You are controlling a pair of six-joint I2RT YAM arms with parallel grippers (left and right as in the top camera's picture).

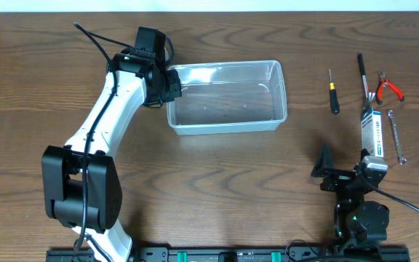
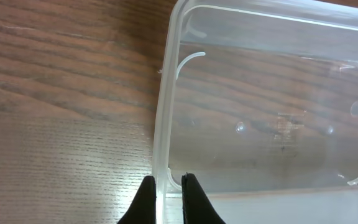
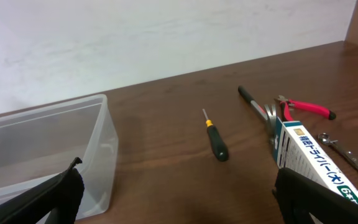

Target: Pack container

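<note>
- Container (image 1: 224, 125): clear glossy plastic, rectangular, rounded corners, thin rim, shallow walls; sits on wood-grain worktop (image 1: 195, 182), its short end wall inside left tool (image 2: 166, 202).
- Left tool: black tapered fingers (image 2: 145, 200) pinching that rim, one on each side of the wall.
- Right tool (image 3: 179, 208): spread wide, holding nothing; container ahead-left of it, well apart.
- Ahead of right tool: slim screwdriver (image 3: 215, 140), black handle, yellow collar, lying flat.
- Ahead-right of it: red-handled pliers (image 3: 306, 107), white-blue printed carton (image 3: 309, 155), thin metal wrench (image 3: 347, 152).
</note>
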